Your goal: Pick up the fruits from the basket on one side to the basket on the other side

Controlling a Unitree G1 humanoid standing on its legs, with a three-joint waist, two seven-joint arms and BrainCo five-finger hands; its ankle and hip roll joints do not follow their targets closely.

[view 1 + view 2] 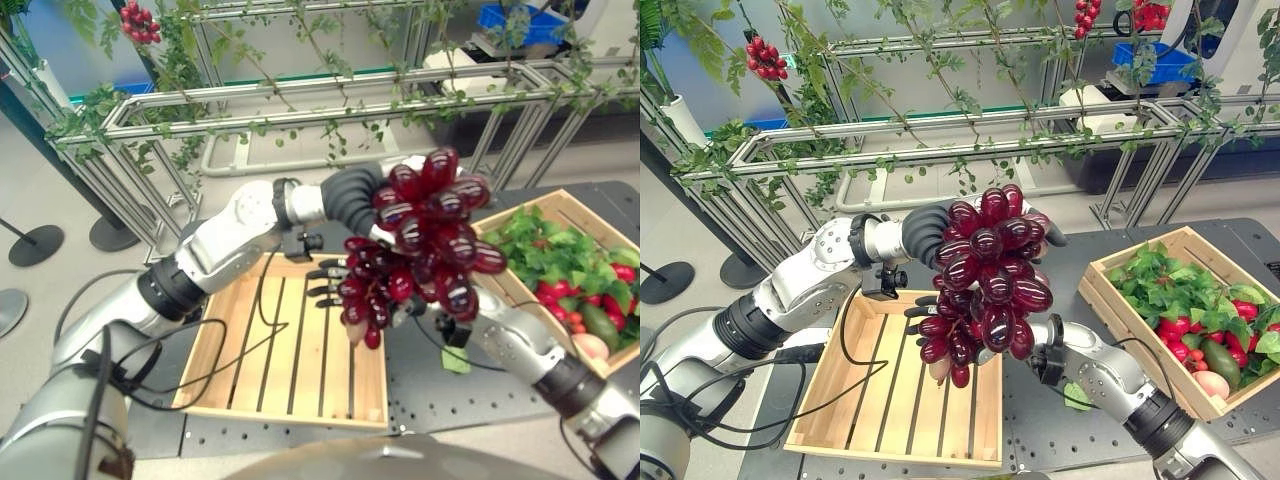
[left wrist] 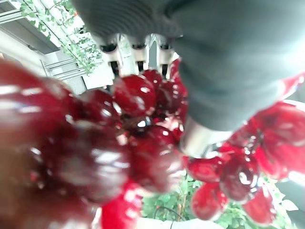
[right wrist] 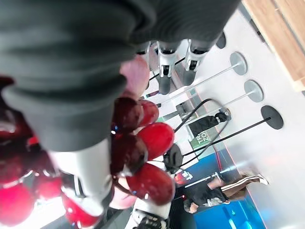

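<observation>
Left hand (image 1: 930, 228) grips the top of a dark red grape bunch (image 1: 985, 280), fingers curled over its upper end. That bunch hangs long axis roughly upright, tip pointing down, above the near right edge of the empty slatted wooden basket (image 1: 890, 400). Right hand (image 1: 335, 280) shows beneath the bunch with straight fingers beside the grapes. Further right, a second wooden basket (image 1: 1120, 310) holds leafy greens and red fruits.

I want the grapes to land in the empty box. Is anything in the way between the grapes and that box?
Yes, the open right hand is in the way, beneath the grapes. The grapes hang in the air, held by the left hand, above the right edge of the empty wooden crate. Its slatted floor is bare. The crate of vegetables sits off to the right.
</observation>
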